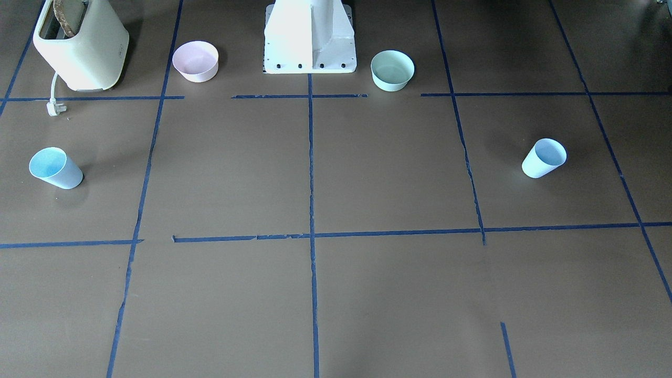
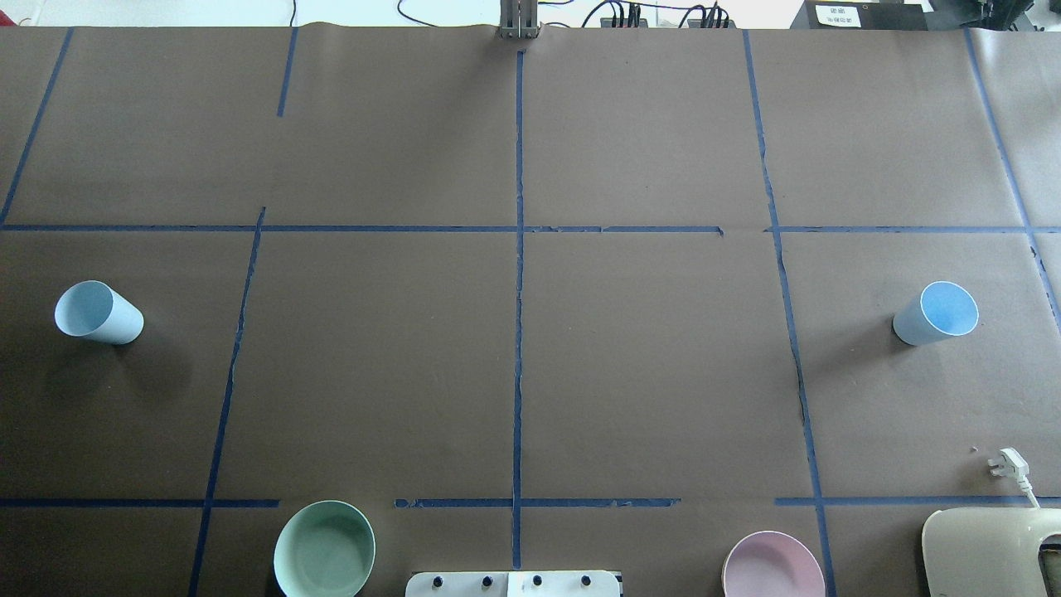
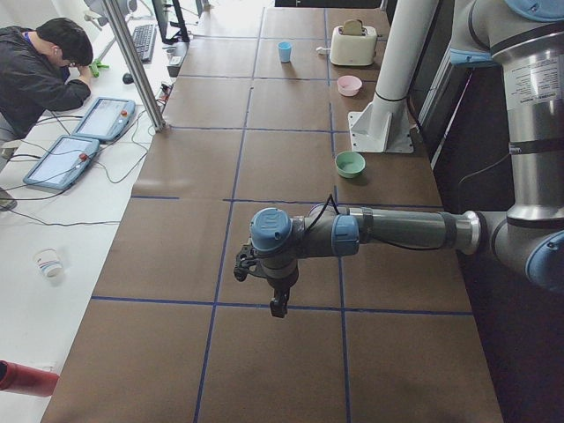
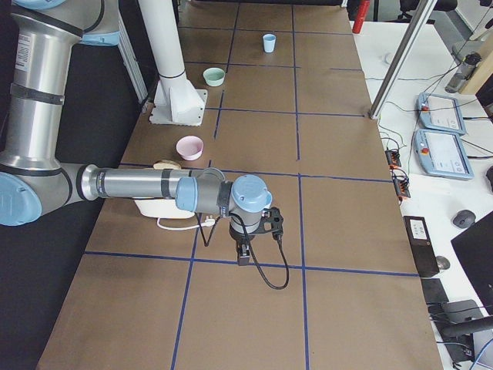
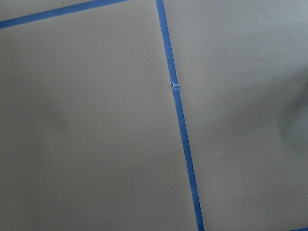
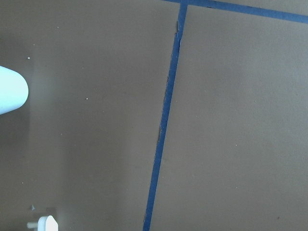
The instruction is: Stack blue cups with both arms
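Jaws of left arm [image 3: 405, 231] and right arm [image 4: 139, 183]: cannot tell width; blue cups [image 2: 98, 313] [image 2: 937, 313] stand well apart.

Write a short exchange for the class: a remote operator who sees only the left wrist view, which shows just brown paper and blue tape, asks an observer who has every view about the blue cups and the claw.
Operator: No cup in my view. Where are they?
Observer: The left blue cup stands upright near the left end of the table; the right blue cup stands near its right end.
Operator: Is my claw open?
Observer: I cannot tell. The left claw shows only in a side view, pointing down over the table.
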{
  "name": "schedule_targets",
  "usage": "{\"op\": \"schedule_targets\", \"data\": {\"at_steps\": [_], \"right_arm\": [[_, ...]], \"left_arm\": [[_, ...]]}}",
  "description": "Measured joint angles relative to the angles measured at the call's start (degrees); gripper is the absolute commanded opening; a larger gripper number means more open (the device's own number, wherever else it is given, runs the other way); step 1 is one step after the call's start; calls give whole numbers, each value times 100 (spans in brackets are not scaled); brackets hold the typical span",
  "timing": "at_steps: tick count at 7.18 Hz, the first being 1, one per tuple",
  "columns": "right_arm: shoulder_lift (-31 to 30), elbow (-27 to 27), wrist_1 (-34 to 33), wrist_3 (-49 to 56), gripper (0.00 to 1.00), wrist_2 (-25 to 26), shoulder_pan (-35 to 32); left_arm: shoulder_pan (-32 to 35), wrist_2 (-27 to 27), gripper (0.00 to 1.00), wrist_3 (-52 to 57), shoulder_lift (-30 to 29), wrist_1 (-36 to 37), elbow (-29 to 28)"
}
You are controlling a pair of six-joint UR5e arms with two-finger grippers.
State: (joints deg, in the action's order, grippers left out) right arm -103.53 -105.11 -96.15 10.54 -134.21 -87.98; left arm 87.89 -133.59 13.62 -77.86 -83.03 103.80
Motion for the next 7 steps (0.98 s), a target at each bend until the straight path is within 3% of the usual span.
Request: {"op": "schedule_targets", "data": {"at_steps": [5, 7], "right_arm": [[13, -19, 0, -4, 100, 0, 0], [29, -24, 0, -1, 100, 0, 0]], "left_arm": [[0, -8, 100, 0, -28, -52, -5], [0, -42, 100, -9, -412, -138, -3]]}}
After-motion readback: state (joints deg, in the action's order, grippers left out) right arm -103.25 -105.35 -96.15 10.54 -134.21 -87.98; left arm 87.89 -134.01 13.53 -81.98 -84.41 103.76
